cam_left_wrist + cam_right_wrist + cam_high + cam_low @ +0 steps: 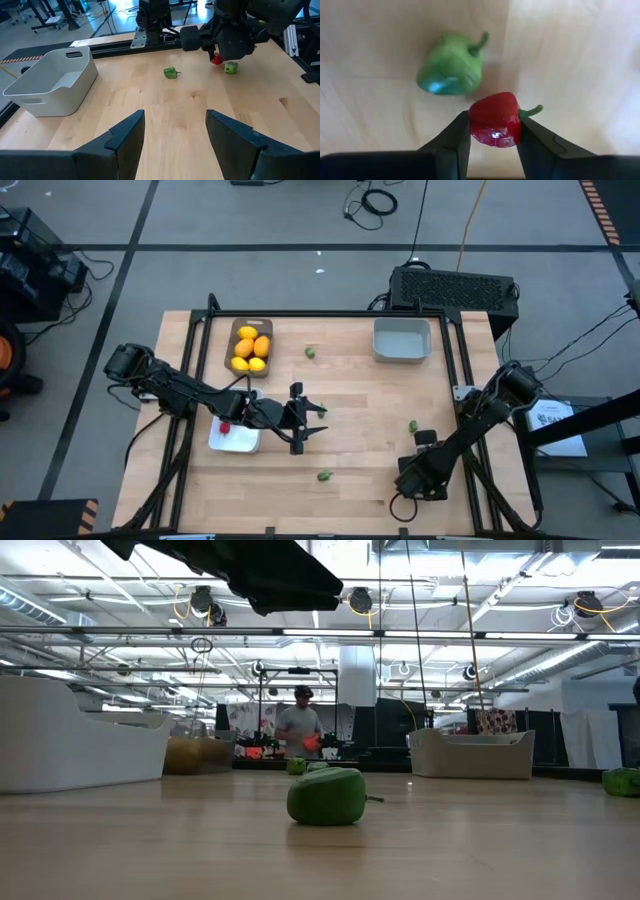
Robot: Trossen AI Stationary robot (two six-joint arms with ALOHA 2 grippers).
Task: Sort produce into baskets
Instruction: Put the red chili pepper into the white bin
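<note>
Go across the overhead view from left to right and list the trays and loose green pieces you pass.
Grey-brown tray of lemons → green piece at the far side → green piece near the front edge → pale grey bin. White tray and the green piece beside the right claw overlap others, so omitted.

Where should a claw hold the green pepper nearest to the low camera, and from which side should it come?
Probably best to take the green pepper across its rounded body, coming straight down from above. It lies on its side, its thin stem low and pointing sideways, so the stem offers no good hold.
</note>
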